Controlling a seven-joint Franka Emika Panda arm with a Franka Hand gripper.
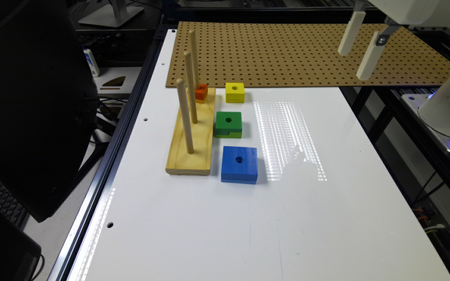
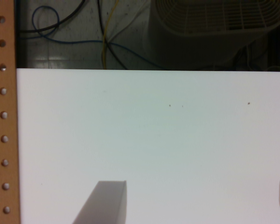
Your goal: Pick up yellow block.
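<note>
The yellow block (image 1: 235, 92), small and square with a round centre hole, lies flat on the white table (image 1: 248, 226) just in front of the brown pegboard (image 1: 307, 54). My gripper (image 1: 352, 65) hangs high over the white table near the pegboard, at the exterior view's right, well away from the block. Its two white fingers (image 1: 370, 58) stand wide apart with nothing between them. In the wrist view the gripper (image 2: 198, 198) is open over bare white table (image 2: 154, 130), with a strip of the pegboard (image 2: 2, 140) along one edge.
A green block (image 1: 228, 124) and a larger blue block (image 1: 239, 164) lie in a row nearer the camera than the yellow one. Beside them is a wooden base (image 1: 193, 152) with three upright pegs (image 1: 185, 115); an orange-red block (image 1: 201, 93) sits at its far end.
</note>
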